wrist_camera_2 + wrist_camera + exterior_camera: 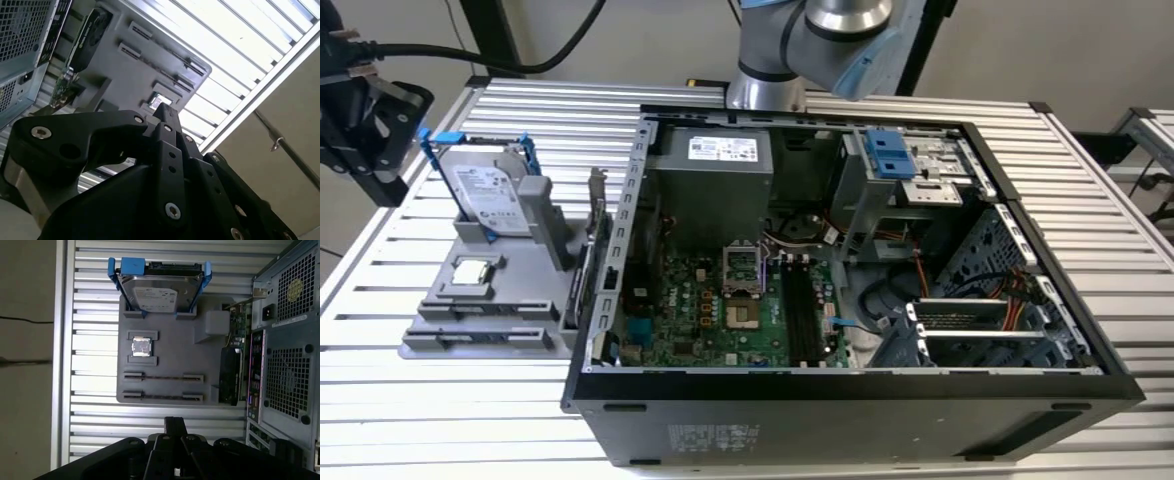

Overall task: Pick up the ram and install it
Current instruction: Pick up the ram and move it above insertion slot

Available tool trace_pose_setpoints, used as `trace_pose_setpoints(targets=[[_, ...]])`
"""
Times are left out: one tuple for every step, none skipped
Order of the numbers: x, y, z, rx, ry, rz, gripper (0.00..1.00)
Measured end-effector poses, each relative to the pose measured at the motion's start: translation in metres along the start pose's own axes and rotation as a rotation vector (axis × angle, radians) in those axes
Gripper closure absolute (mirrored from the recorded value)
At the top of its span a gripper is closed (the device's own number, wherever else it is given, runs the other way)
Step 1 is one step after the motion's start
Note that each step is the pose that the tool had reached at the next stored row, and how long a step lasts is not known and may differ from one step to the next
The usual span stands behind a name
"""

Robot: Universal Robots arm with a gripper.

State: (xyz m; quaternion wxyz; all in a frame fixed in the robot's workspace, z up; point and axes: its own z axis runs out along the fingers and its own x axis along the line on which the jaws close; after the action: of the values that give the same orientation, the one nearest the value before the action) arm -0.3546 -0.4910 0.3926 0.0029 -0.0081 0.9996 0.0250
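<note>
- Reading the ram (162,376) as the thin dark strip standing edge-up in a slotted rail of the grey tray (175,352). A second rail just beside it shows a like strip, and I cannot tell the two apart.
- Progress, by my judgement: nothing picked, nothing installed. The long black motherboard slots (797,310) inside the open case (854,395) look bare of any green stick.
- My hand (175,422) hangs above the bench (95,315) near the tray's rail end, apart from the ram. Its fingertips are pressed together on nothing.
- Materials: tray is matte grey moulded plastic, bench is ribbed bright aluminium slats. Hand is black jointed links with screws, case is dark sheet metal with perforated panels.
- Also on the tray: silver hard drive (157,292) in a blue frame, and a small square shiny chip (141,346).
</note>
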Motion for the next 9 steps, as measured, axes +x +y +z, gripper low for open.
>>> trace_pose_setpoints(targets=[[0.0,0.0,0.0,-0.0002,-0.0004,0.0,1.0],[0.0,0.0,0.0,-0.0005,-0.0008,0.0,1.0],[0.0,0.0,0.0,-0.0006,-0.0012,0.0,1.0],[0.0001,0.0,0.0,-0.0009,-0.0016,0.0,1.0],[0.0,0.0,0.0,-0.0012,-0.002,0.0,1.0],[0.0,0.0,0.0,-0.0014,-0.0024,0.0,1.0],[0.0,0.0,0.0,-0.0015,-0.0028,0.0,1.0],[0.0,0.0,0.0,-0.0018,-0.0032,0.0,1.0],[0.0,0.0,0.0,-0.002,-0.0036,0.0,1.0]])
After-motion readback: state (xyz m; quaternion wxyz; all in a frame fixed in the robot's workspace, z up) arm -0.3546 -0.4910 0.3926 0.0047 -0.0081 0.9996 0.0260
